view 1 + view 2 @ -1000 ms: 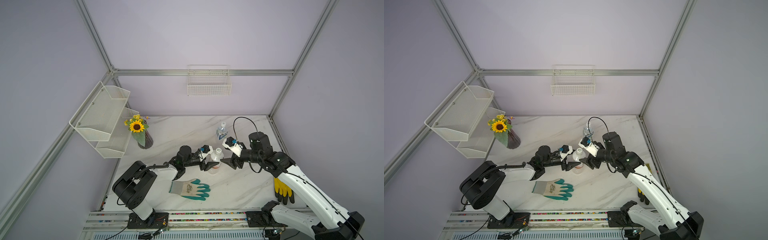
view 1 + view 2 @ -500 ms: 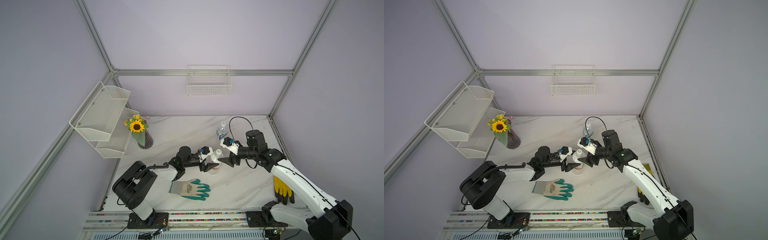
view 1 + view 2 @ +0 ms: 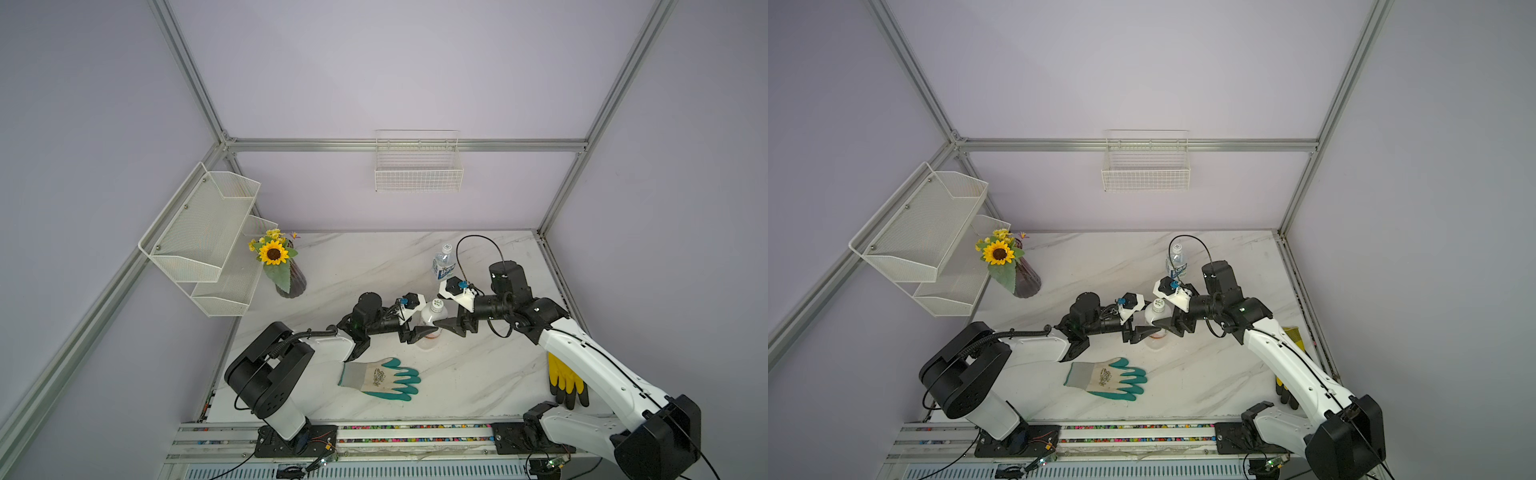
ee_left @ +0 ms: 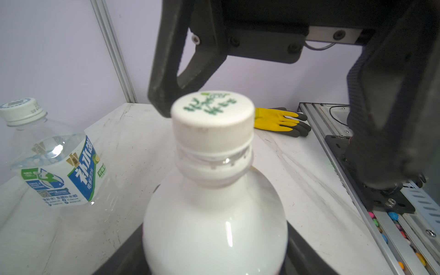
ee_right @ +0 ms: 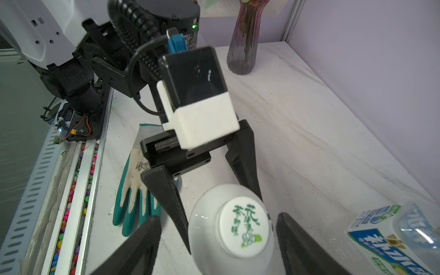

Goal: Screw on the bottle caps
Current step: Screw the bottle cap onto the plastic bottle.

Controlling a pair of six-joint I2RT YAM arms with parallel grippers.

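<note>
A white bottle stands mid-table, and my left gripper is shut on its lower body. A white bottle cap with green print sits on its neck. My right gripper hangs open over that cap, one finger on each side and neither touching it. Behind stands the clear bottle with the blue-and-white label, with its own white cap on.
A green-and-grey glove lies near the front edge. A yellow glove lies at the right, under my right arm. The dark vase with a sunflower stands back left, below a white mesh shelf.
My right arm has swung in, bringing its open gripper closer over the white bottle's cap. The left arm and both bottles have stayed put.
</note>
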